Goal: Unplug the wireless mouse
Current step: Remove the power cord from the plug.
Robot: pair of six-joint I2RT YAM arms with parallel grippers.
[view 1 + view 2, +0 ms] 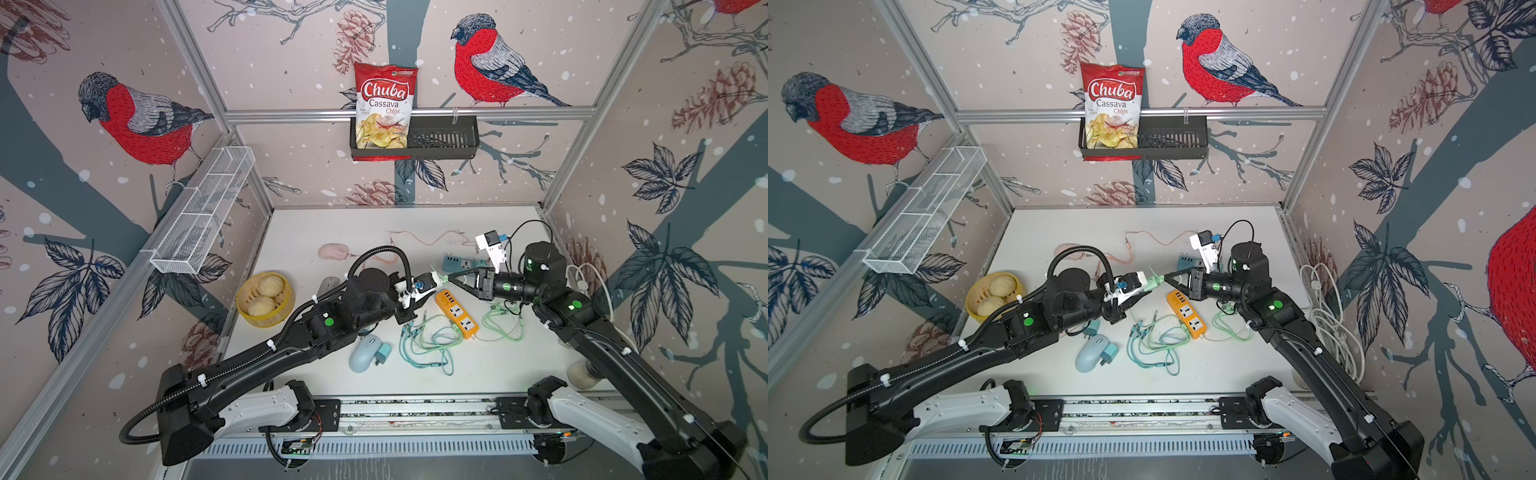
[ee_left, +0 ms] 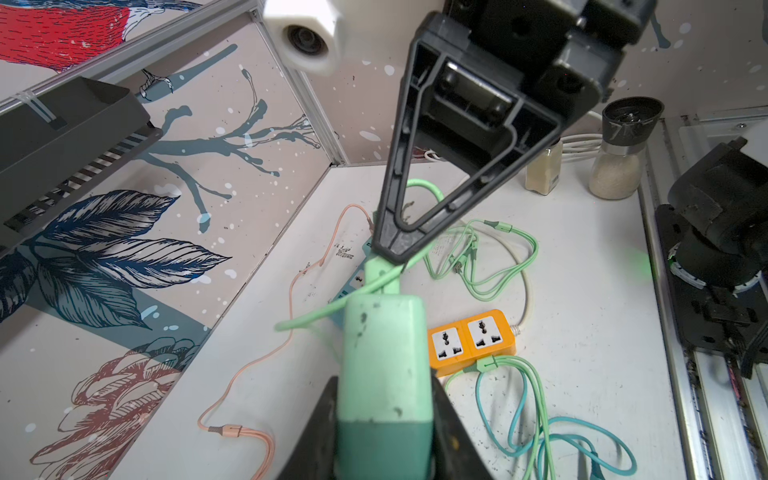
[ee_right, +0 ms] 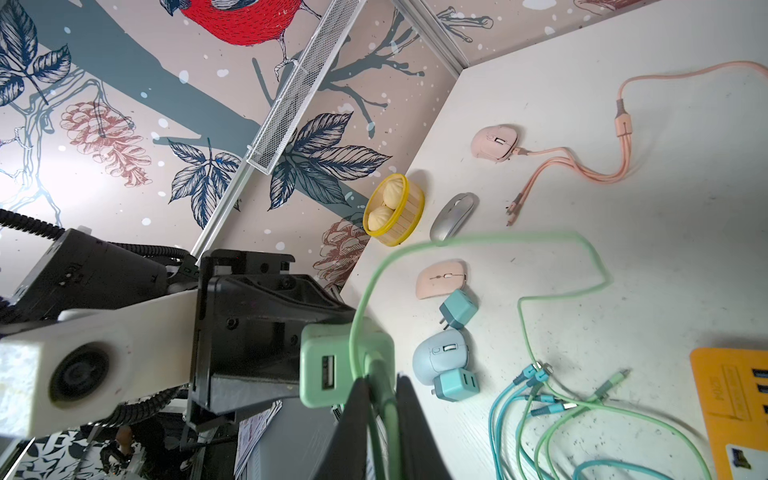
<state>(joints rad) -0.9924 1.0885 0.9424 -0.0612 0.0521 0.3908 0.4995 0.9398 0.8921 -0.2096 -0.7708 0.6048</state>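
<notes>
The left gripper [image 2: 384,419] holds the mint-green USB charger [image 2: 384,332] between its jaws. The right gripper [image 3: 380,388] pinches the green cable plug [image 3: 375,365], jaws narrow.

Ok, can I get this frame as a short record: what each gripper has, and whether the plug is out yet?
left gripper: shut on green charger, off the table
right gripper: shut on green plug
plug state: seated in the charger, not yet pulled
lying on table: orange power strip, blue mouse
</notes>
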